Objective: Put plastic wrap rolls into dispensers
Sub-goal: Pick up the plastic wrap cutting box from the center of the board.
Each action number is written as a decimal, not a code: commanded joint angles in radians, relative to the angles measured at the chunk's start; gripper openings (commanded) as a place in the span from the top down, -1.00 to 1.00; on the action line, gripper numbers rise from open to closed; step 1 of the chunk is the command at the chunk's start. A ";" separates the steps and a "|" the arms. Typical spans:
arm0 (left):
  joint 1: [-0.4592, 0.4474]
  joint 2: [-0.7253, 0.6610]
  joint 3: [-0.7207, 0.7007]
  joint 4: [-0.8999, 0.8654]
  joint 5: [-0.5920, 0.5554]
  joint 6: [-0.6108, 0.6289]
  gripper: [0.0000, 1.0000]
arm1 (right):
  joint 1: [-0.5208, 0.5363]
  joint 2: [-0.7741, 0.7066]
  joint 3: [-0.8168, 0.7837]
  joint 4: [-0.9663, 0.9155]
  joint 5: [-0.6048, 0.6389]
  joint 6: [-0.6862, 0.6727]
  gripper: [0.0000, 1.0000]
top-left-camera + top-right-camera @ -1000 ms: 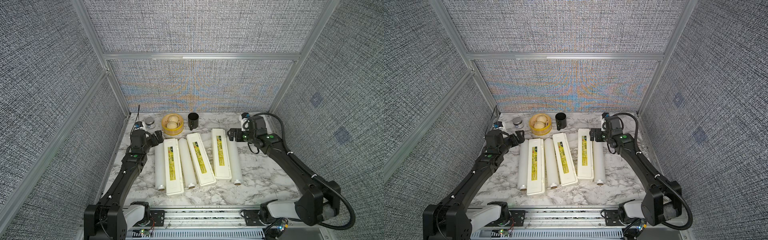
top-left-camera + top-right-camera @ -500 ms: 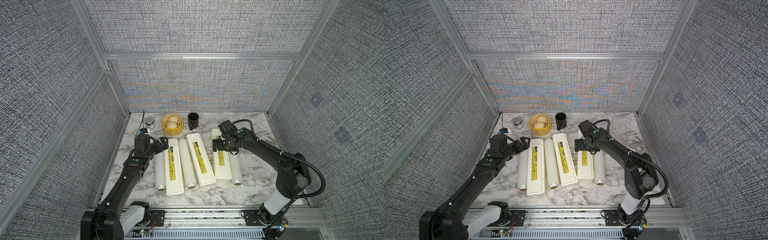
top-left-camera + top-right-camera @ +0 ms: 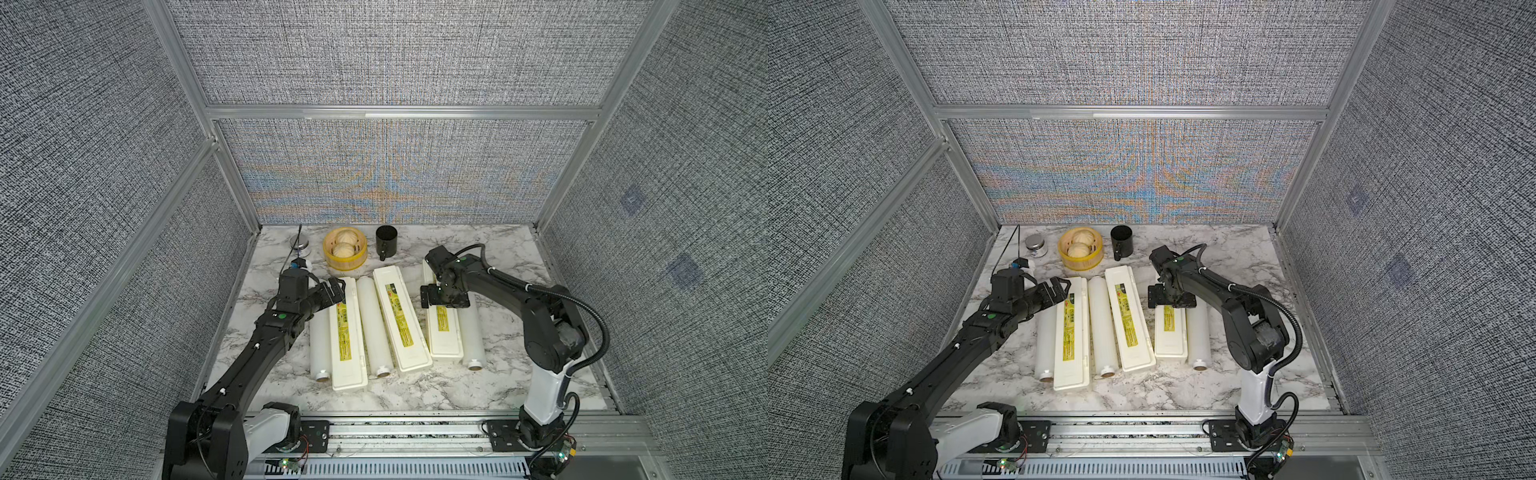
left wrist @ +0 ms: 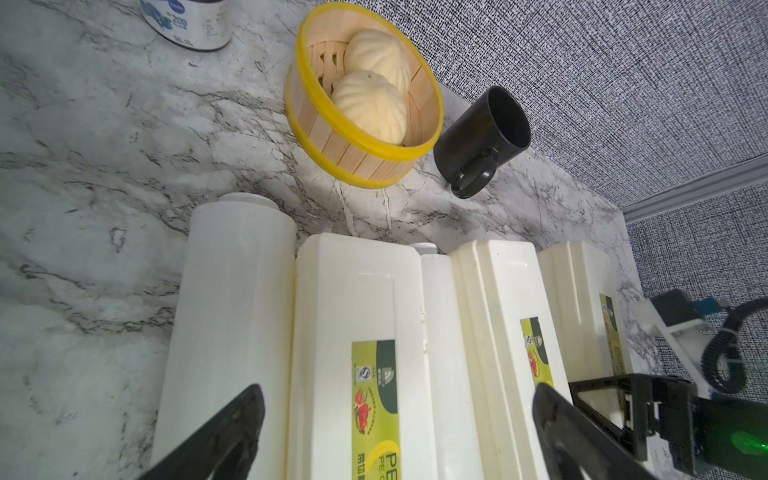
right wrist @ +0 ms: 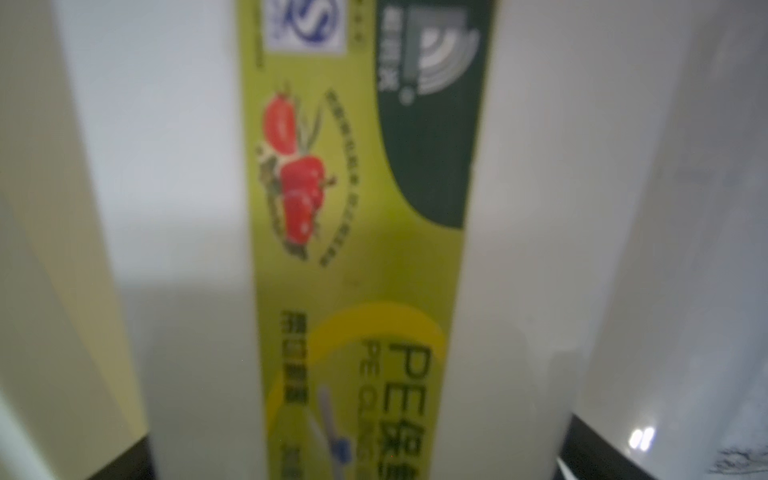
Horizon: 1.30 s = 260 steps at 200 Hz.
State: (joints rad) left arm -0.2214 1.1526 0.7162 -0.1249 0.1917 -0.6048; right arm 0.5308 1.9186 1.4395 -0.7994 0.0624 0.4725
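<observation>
Overhead, in both top views, three closed dispensers (image 3: 348, 332) lie lengthwise on the marble counter (image 3: 498, 257), each with one of the plastic wrap rolls (image 3: 372, 324) just beside it, while the left claw (image 3: 336, 287) sits jaws apart at the far end of the leftmost dispenser and the right claw (image 3: 445, 301) straddles the rightmost one, jaws wide. From the left wrist, spread fingers (image 4: 232, 432) frame the leftmost dispenser, with a steamer basket (image 4: 361, 166) and black mug (image 4: 482, 141) beyond. From the right wrist, blurred, a yellow-green label (image 5: 365, 249) fills the gap between dark fingertips (image 5: 582, 453).
</observation>
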 commanded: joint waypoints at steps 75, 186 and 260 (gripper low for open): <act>-0.038 0.060 0.079 0.034 0.067 -0.009 -0.99 | -0.004 -0.082 0.021 0.036 -0.067 -0.032 -0.54; -0.176 0.346 0.346 0.482 0.543 -0.239 -0.99 | -0.187 -0.473 -0.052 0.050 -0.668 -0.191 -0.55; -0.305 0.589 0.501 0.929 0.667 -0.495 -0.99 | -0.249 -0.637 -0.168 0.247 -1.049 -0.089 -0.55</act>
State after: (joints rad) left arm -0.5106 1.7134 1.1900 0.6128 0.8211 -1.0023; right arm 0.2939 1.3087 1.2972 -0.6804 -0.7925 0.3241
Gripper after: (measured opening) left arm 0.995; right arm 0.831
